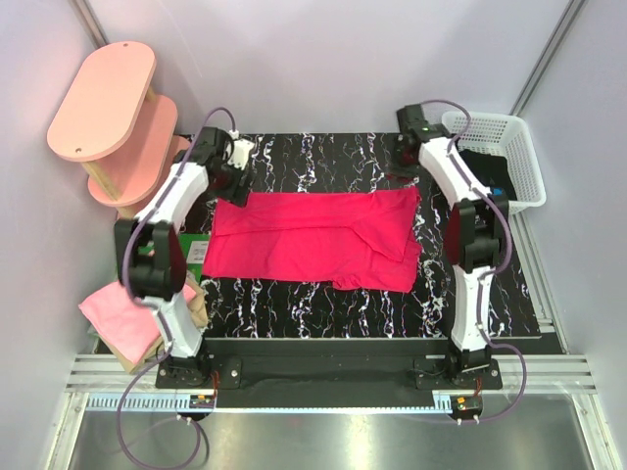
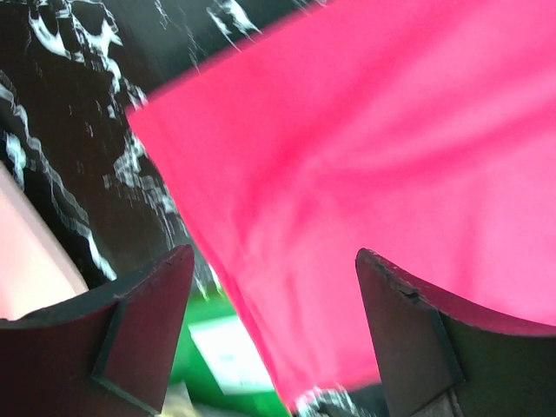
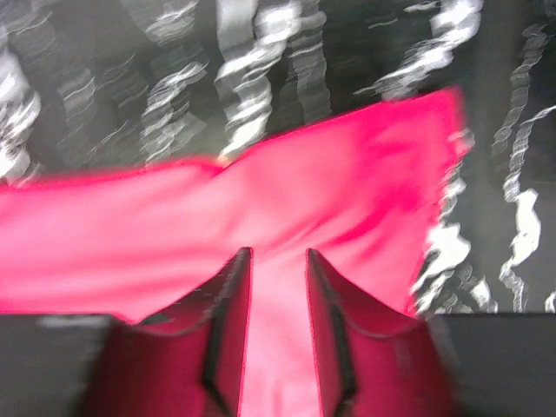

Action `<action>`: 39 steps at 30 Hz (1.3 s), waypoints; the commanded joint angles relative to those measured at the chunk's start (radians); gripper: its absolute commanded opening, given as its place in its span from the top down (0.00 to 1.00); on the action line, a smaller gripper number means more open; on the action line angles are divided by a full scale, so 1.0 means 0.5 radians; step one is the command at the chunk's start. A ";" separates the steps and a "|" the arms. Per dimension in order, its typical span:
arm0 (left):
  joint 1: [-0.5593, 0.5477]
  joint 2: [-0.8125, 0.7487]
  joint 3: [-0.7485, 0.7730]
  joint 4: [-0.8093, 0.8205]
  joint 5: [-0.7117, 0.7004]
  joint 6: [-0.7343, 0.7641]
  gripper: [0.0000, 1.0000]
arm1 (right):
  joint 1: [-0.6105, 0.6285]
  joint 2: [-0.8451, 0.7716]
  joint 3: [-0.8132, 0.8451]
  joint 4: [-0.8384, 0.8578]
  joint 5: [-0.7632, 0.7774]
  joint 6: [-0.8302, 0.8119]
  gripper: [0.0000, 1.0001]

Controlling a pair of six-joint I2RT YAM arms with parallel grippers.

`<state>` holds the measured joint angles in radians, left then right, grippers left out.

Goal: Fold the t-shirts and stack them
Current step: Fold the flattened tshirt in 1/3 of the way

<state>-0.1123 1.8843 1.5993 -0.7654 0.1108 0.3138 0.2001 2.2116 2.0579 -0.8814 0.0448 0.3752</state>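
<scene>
Pink and bunched, the light pink t-shirt lies off the near left edge of the marbled table, against a tan t-shirt. Mid-table, the crimson t-shirt is partly folded. Over its far left corner the left gripper hovers, jaws wide and released. Over its far right corner the right gripper has its jaws slightly parted, with cloth showing through the gap. A white basket sits far right.

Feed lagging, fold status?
Left gripper open over crimson t-shirt, far-left corner. Right gripper slightly open at far-right edge. Partly folded. Green item beside left edge.
</scene>
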 commanded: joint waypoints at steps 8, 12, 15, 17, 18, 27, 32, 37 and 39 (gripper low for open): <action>-0.015 -0.937 -0.854 -0.046 0.116 0.118 0.19 | 1.007 -0.879 -1.038 0.112 0.796 -0.253 0.55; -0.015 -0.958 -0.895 -0.034 0.134 0.084 0.19 | 1.158 -0.868 -1.317 0.173 0.987 -0.250 0.56; -0.018 -0.934 -0.864 -0.034 0.150 0.057 0.20 | 1.183 -0.815 -1.388 0.198 1.006 -0.207 0.61; -0.024 -0.903 -0.852 -0.034 0.153 0.032 0.20 | 1.186 -0.791 -1.413 0.226 1.000 -0.192 0.65; -0.027 -0.894 -0.849 -0.034 0.153 0.035 0.20 | 1.186 -0.788 -1.434 0.259 0.993 -0.192 0.66; -0.058 -0.875 -0.879 -0.031 0.110 0.032 0.21 | 1.171 -0.595 -1.398 0.397 1.073 -0.281 0.67; -0.103 -0.928 -0.888 -0.043 0.100 0.026 0.21 | 1.011 -0.420 -1.299 0.449 0.966 -0.278 0.70; -0.119 -0.968 -0.898 -0.055 0.097 0.029 0.21 | 0.919 -0.383 -1.238 0.483 0.883 -0.293 0.72; -0.122 -0.968 -0.910 -0.055 0.094 0.029 0.21 | 0.898 -0.380 -1.217 0.486 0.862 -0.299 0.72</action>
<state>-0.1703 1.4433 1.1435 -0.8124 0.1574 0.3389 0.6674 2.0151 1.3937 -0.6800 0.5041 0.2337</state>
